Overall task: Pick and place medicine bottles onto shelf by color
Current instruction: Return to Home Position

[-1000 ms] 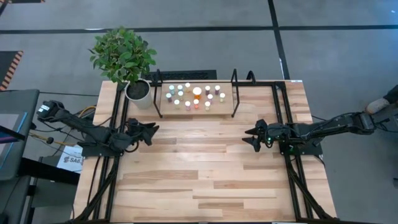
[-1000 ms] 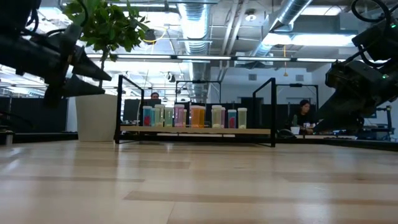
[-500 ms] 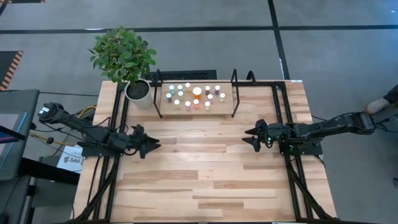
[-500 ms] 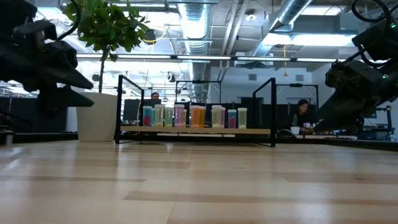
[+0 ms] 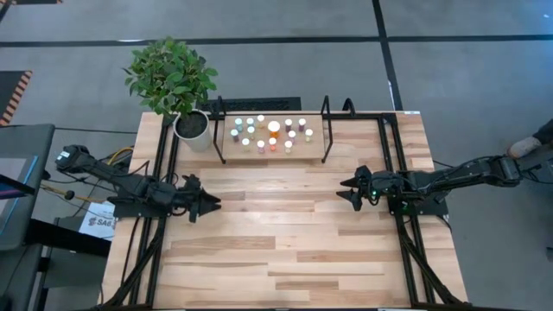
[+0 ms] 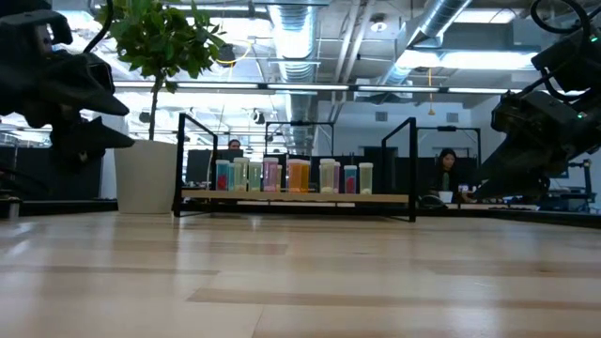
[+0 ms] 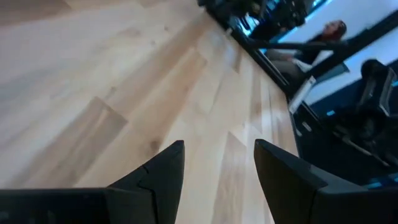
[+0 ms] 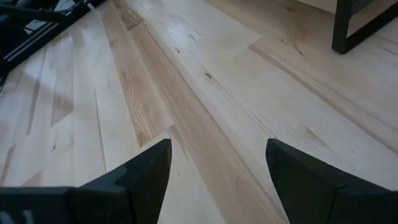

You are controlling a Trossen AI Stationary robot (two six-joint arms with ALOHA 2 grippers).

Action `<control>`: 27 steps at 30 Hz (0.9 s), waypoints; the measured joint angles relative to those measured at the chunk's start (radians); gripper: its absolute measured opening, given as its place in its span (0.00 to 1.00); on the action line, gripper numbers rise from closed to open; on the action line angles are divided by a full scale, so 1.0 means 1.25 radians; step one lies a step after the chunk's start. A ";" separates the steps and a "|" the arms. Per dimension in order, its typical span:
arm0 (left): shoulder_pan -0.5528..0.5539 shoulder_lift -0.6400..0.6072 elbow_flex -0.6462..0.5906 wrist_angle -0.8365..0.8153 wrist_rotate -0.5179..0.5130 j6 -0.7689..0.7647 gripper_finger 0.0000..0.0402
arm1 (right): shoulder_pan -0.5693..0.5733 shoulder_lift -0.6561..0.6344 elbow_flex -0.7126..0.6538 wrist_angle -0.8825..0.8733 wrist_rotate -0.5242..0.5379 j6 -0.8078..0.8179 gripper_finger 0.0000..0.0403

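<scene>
The medicine bottles (image 5: 270,134) all stand upright on the shelf (image 5: 230,149), which sits at the far edge of the tabletop (image 5: 285,242), just beside a potted plant (image 5: 171,73) at the far left corner. From above, their white caps form a loose cluster on the light board between the black end loops. In the low view they read as a row along the board, with the larger orange bottle (image 6: 298,176) near the middle and a pink bottle (image 6: 271,176) just beside it. The other colours are harder to tell apart.

The left gripper (image 5: 207,205) hangs above the left part of the tabletop, well apart from the shelf and pointing toward the middle. Its jaws are released and spread. The left wrist view shows only bare planks in the gap between them.

The right gripper (image 5: 346,193) hangs above the right part of the tabletop, pointing back toward the left arm and also well apart from the shelf. Its jaws are likewise released, wide apart and grasping nothing, with only wood grain between them in the right wrist view.

No bottle lies on the planks between the two arms. In the room beyond the table, a person (image 6: 444,174) sits behind the shelf's right end
</scene>
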State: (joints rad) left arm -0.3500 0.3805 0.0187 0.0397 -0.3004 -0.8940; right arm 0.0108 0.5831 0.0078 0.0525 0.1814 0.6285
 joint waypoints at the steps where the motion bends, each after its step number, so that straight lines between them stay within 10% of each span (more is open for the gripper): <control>1: 0.000 0.000 0.000 -0.001 0.009 0.000 0.45 | 0.000 0.000 0.000 0.000 0.000 0.000 0.71; 27: 0.000 0.000 0.004 -0.015 0.045 -0.028 0.45 | 0.000 0.000 0.000 0.000 0.000 0.000 0.71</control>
State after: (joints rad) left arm -0.3504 0.3805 0.0231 0.0212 -0.2440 -0.9294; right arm 0.0108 0.5830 0.0078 0.0523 0.1814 0.6285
